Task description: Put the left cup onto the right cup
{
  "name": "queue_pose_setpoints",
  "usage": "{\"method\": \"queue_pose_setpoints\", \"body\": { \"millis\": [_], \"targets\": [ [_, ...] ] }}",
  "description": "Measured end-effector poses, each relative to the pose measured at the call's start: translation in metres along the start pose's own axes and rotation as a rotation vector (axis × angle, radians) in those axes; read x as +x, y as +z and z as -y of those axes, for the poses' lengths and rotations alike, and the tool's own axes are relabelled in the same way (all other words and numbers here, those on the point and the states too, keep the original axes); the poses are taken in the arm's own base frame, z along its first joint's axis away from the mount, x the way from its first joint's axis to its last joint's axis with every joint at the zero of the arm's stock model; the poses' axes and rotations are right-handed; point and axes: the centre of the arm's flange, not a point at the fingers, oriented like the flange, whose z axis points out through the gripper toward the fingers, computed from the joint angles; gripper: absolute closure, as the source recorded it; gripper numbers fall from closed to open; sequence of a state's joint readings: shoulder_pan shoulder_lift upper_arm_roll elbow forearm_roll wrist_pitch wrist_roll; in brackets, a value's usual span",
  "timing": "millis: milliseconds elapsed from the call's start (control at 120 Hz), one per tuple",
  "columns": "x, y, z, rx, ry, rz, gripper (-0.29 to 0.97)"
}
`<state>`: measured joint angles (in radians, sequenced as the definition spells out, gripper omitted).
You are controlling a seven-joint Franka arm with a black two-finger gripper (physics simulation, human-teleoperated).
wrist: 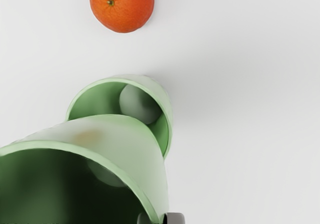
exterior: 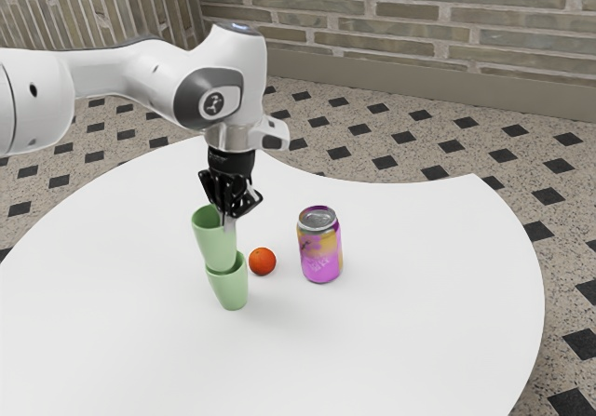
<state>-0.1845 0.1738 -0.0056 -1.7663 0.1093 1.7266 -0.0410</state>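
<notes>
Exterior view: white arm [exterior: 140, 72] enters from upper left of frame, hand pointing down over centre-left of the round white tabletop [exterior: 419, 323]. Jaws pinch the rim wall of the upper green cup [exterior: 207, 239], one finger outside on the exterior view's right side, closed on it. Upper cup is tilted, mouth leaning toward the exterior view's left, its base sitting in the mouth of the lower green cup [exterior: 228, 286], touching it. Lower cup stands on the tabletop, also leaning a bit. Small orange [exterior: 262, 261] just beside the lower cup on the exterior view's right, can't tell if touching. Pink-purple soda can [exterior: 319, 244] upright, further to the exterior view's right, near the orange but apart. Tiled floor and brick wall behind.

Wrist view: upper green cup [wrist: 100, 149] large and blurred right under the hand, overlapping the lower green cup [wrist: 125, 81] beyond it. Orange [wrist: 121, 6] past the lower cup, apart from it, on the bare tabletop [wrist: 250, 108].
</notes>
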Motion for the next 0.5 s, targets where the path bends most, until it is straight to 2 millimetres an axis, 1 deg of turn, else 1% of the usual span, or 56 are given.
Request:
{"method": "queue_pose_setpoints", "body": {
  "millis": [275, 400, 442, 500],
  "targets": [
    [0.016, 0.012, -0.001, 0.017, -0.013, 0.016, 0.79],
    [0.019, 0.015, 0.000, 0.018, -0.019, 0.020, 0.78],
    [0.019, 0.015, 0.000, 0.018, -0.021, 0.022, 0.76],
    [0.019, 0.013, -0.002, 0.019, -0.022, 0.024, 0.70]
  ]
}}
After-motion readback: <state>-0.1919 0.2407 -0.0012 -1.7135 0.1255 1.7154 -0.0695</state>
